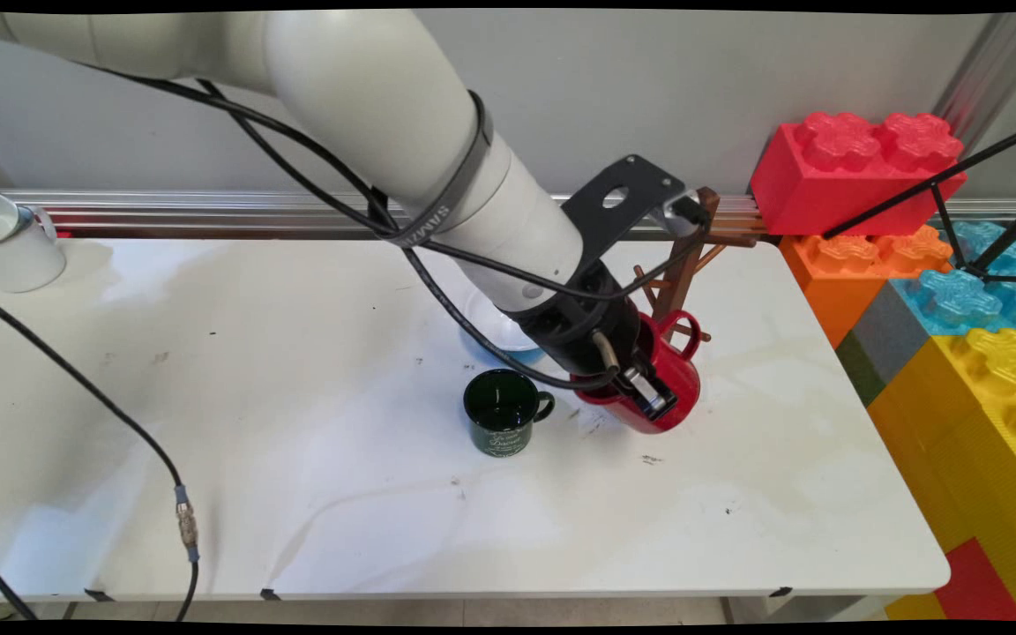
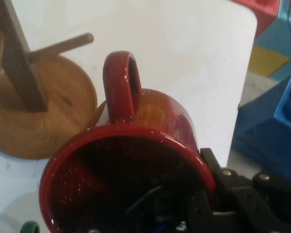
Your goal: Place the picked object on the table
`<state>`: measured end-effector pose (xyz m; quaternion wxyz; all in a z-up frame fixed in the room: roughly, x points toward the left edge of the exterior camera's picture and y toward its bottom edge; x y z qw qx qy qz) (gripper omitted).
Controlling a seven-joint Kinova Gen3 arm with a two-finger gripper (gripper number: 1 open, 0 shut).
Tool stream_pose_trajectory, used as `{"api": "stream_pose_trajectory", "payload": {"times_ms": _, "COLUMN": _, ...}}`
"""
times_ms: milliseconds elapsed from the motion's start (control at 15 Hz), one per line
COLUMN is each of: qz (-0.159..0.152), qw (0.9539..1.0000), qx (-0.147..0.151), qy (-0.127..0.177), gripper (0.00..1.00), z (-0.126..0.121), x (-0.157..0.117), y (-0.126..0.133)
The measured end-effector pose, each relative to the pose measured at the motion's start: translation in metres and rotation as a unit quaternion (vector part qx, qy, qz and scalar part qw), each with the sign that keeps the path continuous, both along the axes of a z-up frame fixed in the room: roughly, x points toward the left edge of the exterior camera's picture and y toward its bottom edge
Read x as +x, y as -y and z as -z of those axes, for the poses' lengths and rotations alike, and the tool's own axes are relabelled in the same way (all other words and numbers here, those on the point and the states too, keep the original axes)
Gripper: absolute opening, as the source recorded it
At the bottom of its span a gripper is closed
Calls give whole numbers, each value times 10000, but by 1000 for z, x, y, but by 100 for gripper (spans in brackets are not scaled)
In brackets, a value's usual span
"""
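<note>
Main view: right of the frame's centre, the black two-finger gripper (image 1: 649, 395) at the end of the white arm pinches the rim of a glossy red mug (image 1: 662, 381) with a loop handle. The mug is tilted over; whether its base still touches the white table (image 1: 296, 494) cannot be told. One finger reaches inside the mug and the other lies against the outer wall, so the fingers are closed on the wall, only its thickness apart.

The mug looks rigid, hard and smooth, probably enamel or ceramic, so it is likely slippery and liable to chip if dropped. The rim or the handle are the natural places to take hold.

The hand view shows the mug's open mouth at lower centre, handle pointing up. Just beside it, at left, stands the round base of a brown wooden mug tree (image 2: 39, 116).

A dark green mug (image 1: 504, 413) stands upright just left of the red one.
</note>
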<state>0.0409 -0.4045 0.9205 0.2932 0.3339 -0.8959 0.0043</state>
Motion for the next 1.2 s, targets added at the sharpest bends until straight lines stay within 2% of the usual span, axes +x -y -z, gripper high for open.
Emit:
{"api": "stream_pose_trajectory", "payload": {"times_ms": 400, "qz": 294, "qw": 9984, "qx": 34, "qy": 482, "gripper": 0, "z": 5, "x": -11, "y": -3}}
{"api": "stream_pose_trajectory", "payload": {"times_ms": 733, "qz": 522, "qw": 9946, "qx": 83, "qy": 892, "gripper": 0, "z": 14, "x": -24, "y": -8}}
{"api": "stream_pose_trajectory", "payload": {"times_ms": 1200, "qz": 659, "qw": 9893, "qx": 129, "qy": 1298, "gripper": 0, "z": 27, "x": -36, "y": -7}}
